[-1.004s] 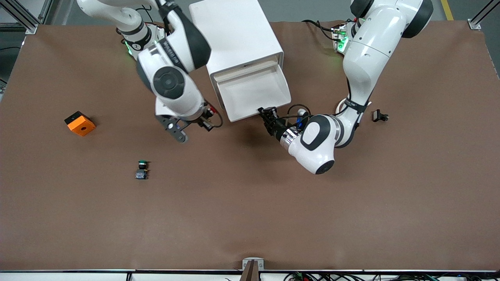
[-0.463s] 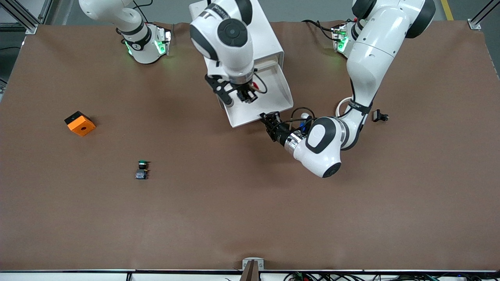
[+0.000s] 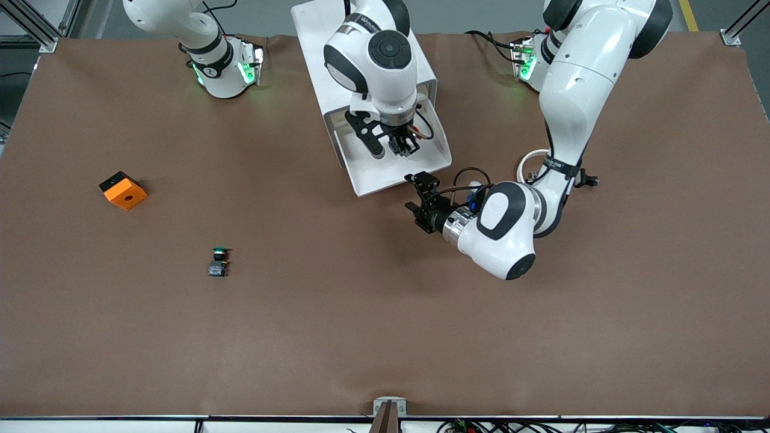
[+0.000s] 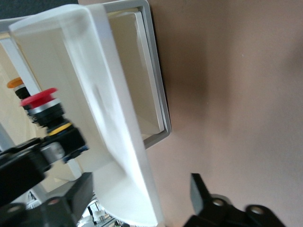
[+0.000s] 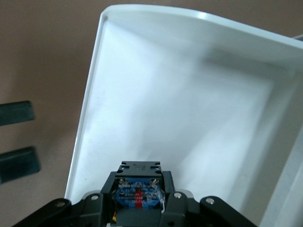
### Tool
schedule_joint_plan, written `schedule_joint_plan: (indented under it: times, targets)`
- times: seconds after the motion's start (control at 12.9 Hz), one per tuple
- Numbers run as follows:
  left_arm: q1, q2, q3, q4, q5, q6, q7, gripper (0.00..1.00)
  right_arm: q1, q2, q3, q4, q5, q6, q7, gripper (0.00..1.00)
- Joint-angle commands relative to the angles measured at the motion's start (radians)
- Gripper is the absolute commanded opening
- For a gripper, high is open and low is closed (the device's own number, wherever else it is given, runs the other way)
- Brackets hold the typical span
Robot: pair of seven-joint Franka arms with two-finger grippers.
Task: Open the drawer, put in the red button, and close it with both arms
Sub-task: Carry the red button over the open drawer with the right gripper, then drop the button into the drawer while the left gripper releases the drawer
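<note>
The drawer [image 3: 374,173] stands pulled out of the white cabinet [image 3: 355,42]; its inside shows in the right wrist view [image 5: 189,109]. My right gripper [image 3: 403,147] hangs over the open drawer, shut on the red button [image 5: 138,193] by its blue base. The button's red cap shows in the left wrist view [image 4: 39,98]. My left gripper [image 3: 414,193] is open and empty, well above the table just off the drawer's front corner at the left arm's end, not touching it. In the left wrist view the drawer's front [image 4: 118,142] lies ahead of the left gripper's fingers [image 4: 201,194].
A green-capped button [image 3: 219,260] and an orange block [image 3: 123,190] lie on the brown table toward the right arm's end. A small black part [image 3: 588,179] lies beside the left arm's forearm.
My right arm has swung from over the table beside the drawer to over the open drawer, carrying the red button. My left gripper has drawn back from the drawer's front corner.
</note>
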Motion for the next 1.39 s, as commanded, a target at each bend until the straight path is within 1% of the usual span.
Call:
schedule_joint_plan:
  times: [0.0, 0.15, 0.31, 0.46, 0.62, 0.69, 0.85, 0.93, 1.0, 1.08, 1.16, 1.31]
  targets:
    - [0.052, 0.003, -0.005, 0.077, 0.028, -0.086, 0.109, 1.0, 0.003, 0.005, -0.009, 0.041, -0.012, -0.017, 0.001, 1.0]
    - [0.067, -0.034, 0.007, 0.08, 0.03, -0.095, 0.208, 1.0, -0.001, 0.005, -0.009, 0.056, -0.029, -0.021, -0.003, 1.0]
    - [0.109, -0.074, 0.008, 0.103, 0.054, -0.095, 0.292, 1.0, -0.008, 0.005, -0.009, 0.073, -0.031, -0.022, -0.029, 1.0]
    - [0.159, -0.134, 0.01, 0.102, 0.087, -0.095, 0.404, 1.0, -0.027, 0.002, -0.014, 0.085, -0.029, -0.057, -0.127, 1.0]
    - [0.169, -0.168, 0.01, 0.102, 0.152, -0.095, 0.443, 1.0, -0.072, -0.003, -0.014, 0.117, -0.028, -0.134, -0.268, 1.0]
    - [0.163, -0.187, 0.011, 0.102, 0.238, -0.095, 0.481, 1.0, -0.096, -0.006, -0.014, 0.131, -0.031, -0.168, -0.335, 1.0]
    - [0.132, -0.233, 0.001, 0.1, 0.458, -0.093, 0.532, 1.0, -0.158, -0.027, -0.017, 0.134, -0.036, -0.209, -0.487, 1.0]
    - [0.105, -0.259, -0.001, 0.099, 0.589, -0.093, 0.57, 1.0, -0.203, -0.043, -0.017, 0.133, -0.037, -0.224, -0.573, 1.0]
    - [0.078, -0.284, -0.002, 0.099, 0.719, -0.095, 0.645, 1.0, -0.242, -0.056, -0.017, 0.133, -0.042, -0.25, -0.673, 1.0]
    - [0.052, -0.315, -0.003, 0.094, 0.83, -0.097, 0.732, 1.0, -0.292, -0.075, -0.017, 0.131, -0.066, -0.278, -0.786, 1.0]
    - [0.035, -0.342, -0.006, 0.085, 0.917, -0.098, 0.818, 1.0, -0.34, -0.089, -0.016, 0.131, -0.075, -0.292, -0.881, 1.0]
    - [0.024, -0.361, -0.007, 0.08, 0.981, -0.121, 0.874, 1.0, -0.44, -0.116, -0.017, 0.131, -0.08, -0.321, -1.079, 1.0]
